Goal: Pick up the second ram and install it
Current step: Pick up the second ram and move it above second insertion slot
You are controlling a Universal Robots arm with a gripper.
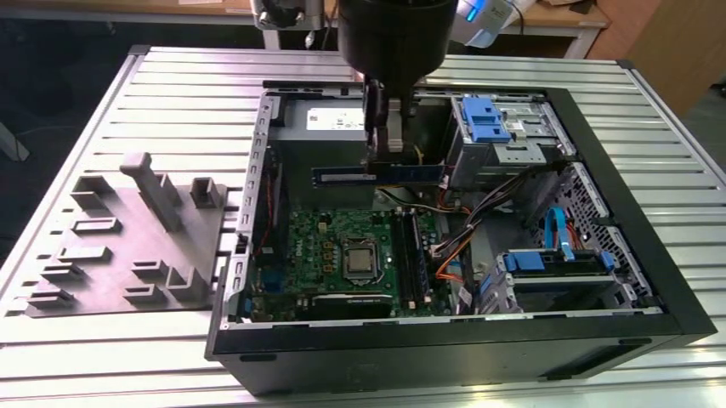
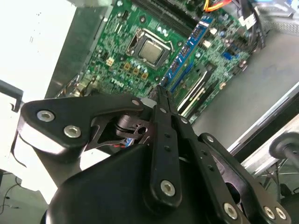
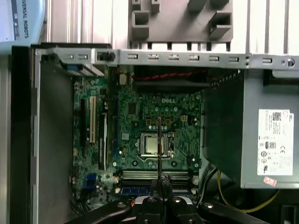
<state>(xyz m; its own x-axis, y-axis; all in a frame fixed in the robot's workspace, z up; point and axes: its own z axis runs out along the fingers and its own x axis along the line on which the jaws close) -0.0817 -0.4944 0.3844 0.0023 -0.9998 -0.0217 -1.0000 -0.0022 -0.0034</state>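
Observation:
My gripper (image 1: 383, 161) hangs inside the open computer case (image 1: 635, 255), shut on the second ram (image 1: 380, 174). This long dark stick is held level above the green motherboard (image 1: 323, 242). In the second wrist view the ram (image 2: 187, 51) sticks out past the closed fingertips (image 2: 162, 95), over the board near the silver CPU (image 2: 152, 50). In the first wrist view the ram is an edge-on thin dark line (image 3: 159, 149) above the gripper (image 3: 161, 179), and it crosses the CPU (image 3: 152, 144). The black memory slots (image 3: 154, 175) run crosswise to the held stick. One slot holds a blue-marked stick (image 3: 140, 190).
A grey fixture block (image 1: 125, 238) with upright holders lies on the ribbed table at the exterior view's left. Inside the case are the power supply (image 1: 323, 119), two drive cages with blue handles (image 1: 494, 119) (image 1: 556, 263), and orange and black cables (image 1: 454, 255) beside the slots.

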